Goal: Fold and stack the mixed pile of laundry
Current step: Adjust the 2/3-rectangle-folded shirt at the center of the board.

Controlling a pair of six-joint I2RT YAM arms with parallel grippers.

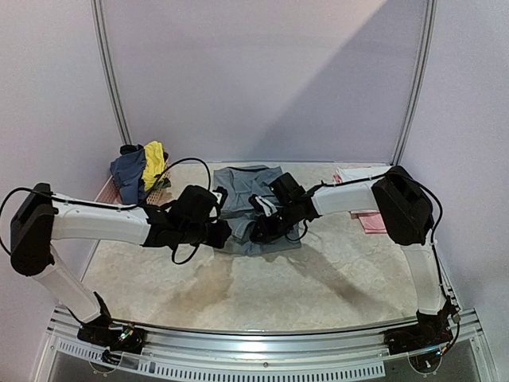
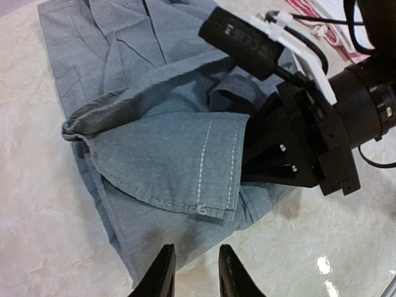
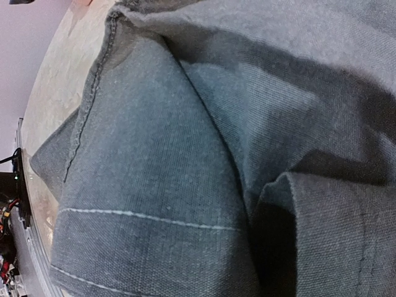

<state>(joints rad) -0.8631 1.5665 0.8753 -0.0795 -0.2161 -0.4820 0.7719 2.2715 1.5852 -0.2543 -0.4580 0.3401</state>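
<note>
- The left gripper (image 2: 197, 250) has its fingers slightly apart, just beside the grey trousers (image 2: 161, 154), pinching nothing.
- The right gripper (image 2: 265, 159) is under a trouser fold; I cannot tell its grip.

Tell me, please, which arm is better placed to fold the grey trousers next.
Right, probably: the right fingers are tucked under the grey trousers' raised hem, while the left fingers hover over table beside the cloth.

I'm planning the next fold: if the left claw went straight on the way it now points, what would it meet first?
Most likely the grey trousers, at the stitched hem of the folded leg ahead of the left claw, though depth is unclear.
</note>
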